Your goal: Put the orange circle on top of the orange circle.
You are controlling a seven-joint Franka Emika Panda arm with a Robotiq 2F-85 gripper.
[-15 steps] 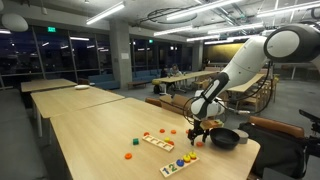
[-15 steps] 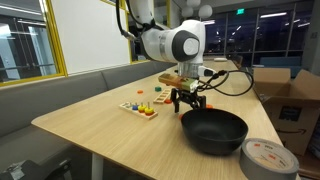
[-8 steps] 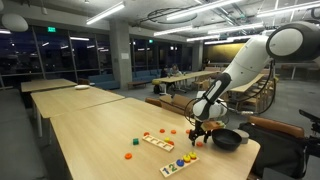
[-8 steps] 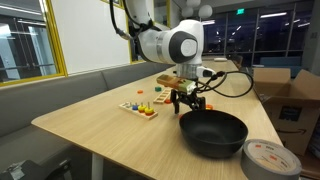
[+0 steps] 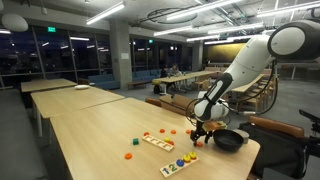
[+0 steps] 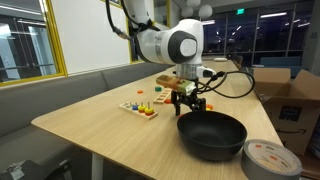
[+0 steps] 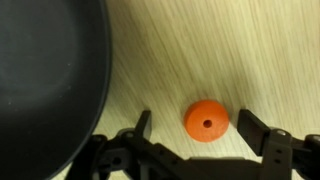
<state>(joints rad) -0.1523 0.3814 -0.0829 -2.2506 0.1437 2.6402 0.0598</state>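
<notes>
My gripper point(image 7: 194, 119) stands spread over the flat orange circle point(image 7: 207, 121) with a small centre hole, on the grained wooden table point(image 7: 170, 45) beside a black pan point(image 7: 45, 80).

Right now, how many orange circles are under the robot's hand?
1. The orange circle lies between the open gripper's fingers, beside the black pan. More may lie outside this view.

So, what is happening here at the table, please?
A Franka arm holds its Robotiq gripper open above the wooden table, with one finger on each side of an orange disc that has a hole in it. The disc lies flat and is not gripped yet. A black pan lies beside it. A board with coloured pieces lies farther along the table.
</notes>
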